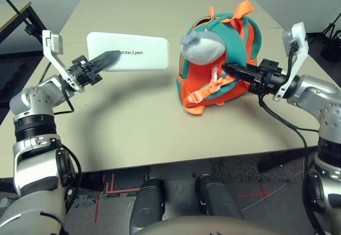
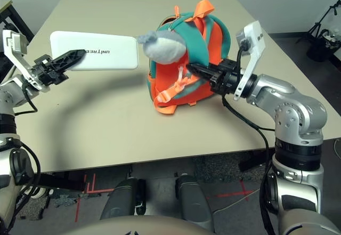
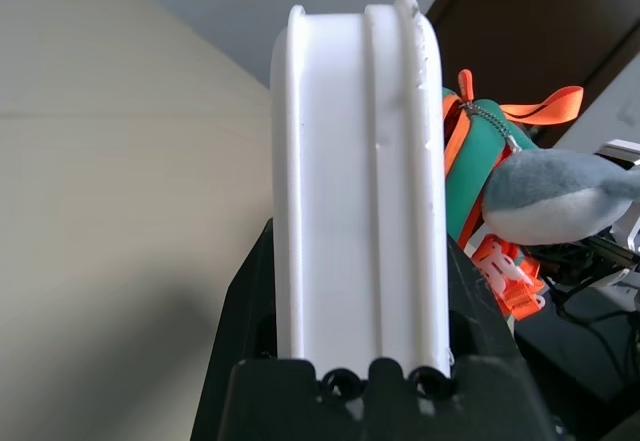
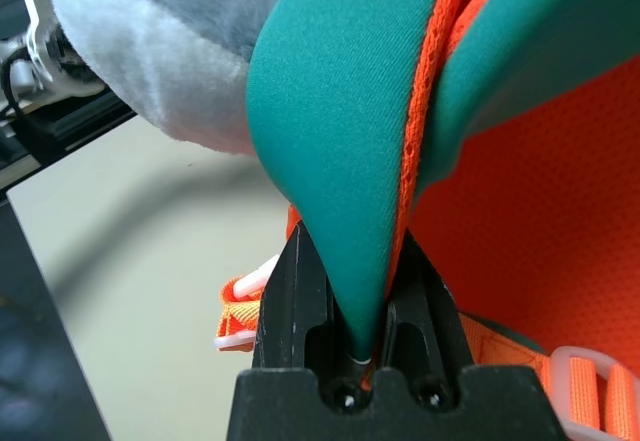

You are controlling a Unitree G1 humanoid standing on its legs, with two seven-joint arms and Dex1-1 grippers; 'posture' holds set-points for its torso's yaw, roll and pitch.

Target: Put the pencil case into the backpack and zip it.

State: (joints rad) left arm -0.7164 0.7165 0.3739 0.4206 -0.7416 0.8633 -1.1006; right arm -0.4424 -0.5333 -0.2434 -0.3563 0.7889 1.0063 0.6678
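Observation:
The white pencil case [image 1: 133,52] hangs flat above the table at the left, with my left gripper [image 1: 109,59] shut on its near end. In the left wrist view the case's edge [image 3: 360,181] stands between the two black fingers. The teal and orange backpack [image 1: 226,64] stands upright at the table's middle right, its grey plush piece [image 1: 201,44] facing me. My right gripper [image 1: 230,69] reaches in from the right and is shut on a teal flap of the backpack [image 4: 340,181], pinched between its fingers.
The beige table [image 1: 138,128] has bare room in front of and left of the backpack. Orange straps and buckles [image 1: 205,91] hang down the backpack's front. A dark frame stands off the table's left edge [image 1: 21,16].

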